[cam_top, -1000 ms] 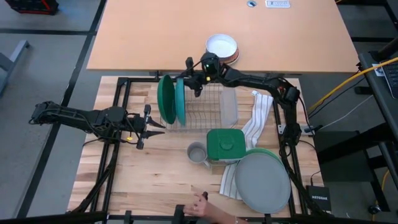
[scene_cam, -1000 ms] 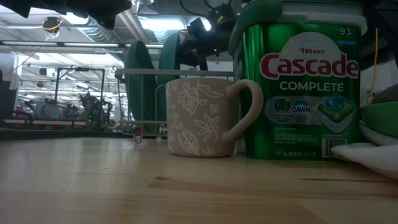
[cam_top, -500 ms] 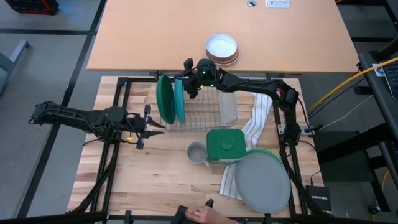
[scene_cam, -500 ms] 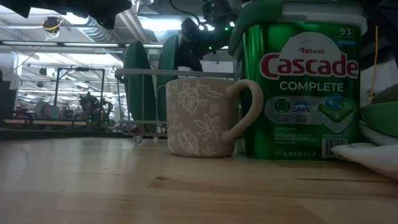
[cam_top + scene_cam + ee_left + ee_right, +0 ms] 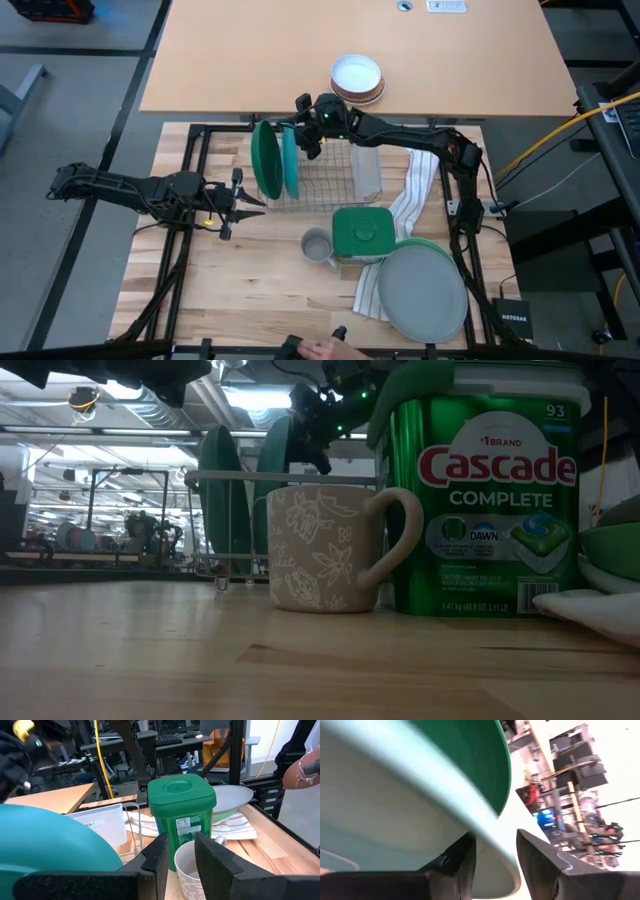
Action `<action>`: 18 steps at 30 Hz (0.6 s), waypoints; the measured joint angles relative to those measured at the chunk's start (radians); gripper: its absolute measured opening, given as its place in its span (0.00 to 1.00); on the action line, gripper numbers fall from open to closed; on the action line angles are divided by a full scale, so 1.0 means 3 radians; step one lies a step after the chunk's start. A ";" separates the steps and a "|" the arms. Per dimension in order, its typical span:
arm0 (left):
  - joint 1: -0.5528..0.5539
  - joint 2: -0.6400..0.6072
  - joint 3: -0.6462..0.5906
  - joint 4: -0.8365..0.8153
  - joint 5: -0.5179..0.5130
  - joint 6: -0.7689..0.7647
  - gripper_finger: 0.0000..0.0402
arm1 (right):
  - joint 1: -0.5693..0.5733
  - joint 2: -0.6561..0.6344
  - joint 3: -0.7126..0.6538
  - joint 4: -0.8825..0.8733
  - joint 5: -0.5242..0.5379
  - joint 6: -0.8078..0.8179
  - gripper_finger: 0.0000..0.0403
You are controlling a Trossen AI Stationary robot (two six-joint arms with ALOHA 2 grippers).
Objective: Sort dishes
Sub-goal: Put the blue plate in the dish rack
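The green tub read "Cascade COMPLETE", with "1 BRAND", "93" and a "DAWN" badge; it stood on the desk just beside the mug. The dark green plate and teal plate stood upright in the wire rack. The right hand sat at the teal plate's top edge, its fingers apart astride the rim. The grey plate lay on the light green plate over a striped towel. The left hand waited beside the rack, fingers slightly apart, empty.
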 joint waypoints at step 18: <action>-0.0003 0.0000 0.0000 -0.0031 0.0000 -0.0017 0.21 | 0.0000 -0.0002 0.0235 -0.0105 -0.0373 0.0189 0.36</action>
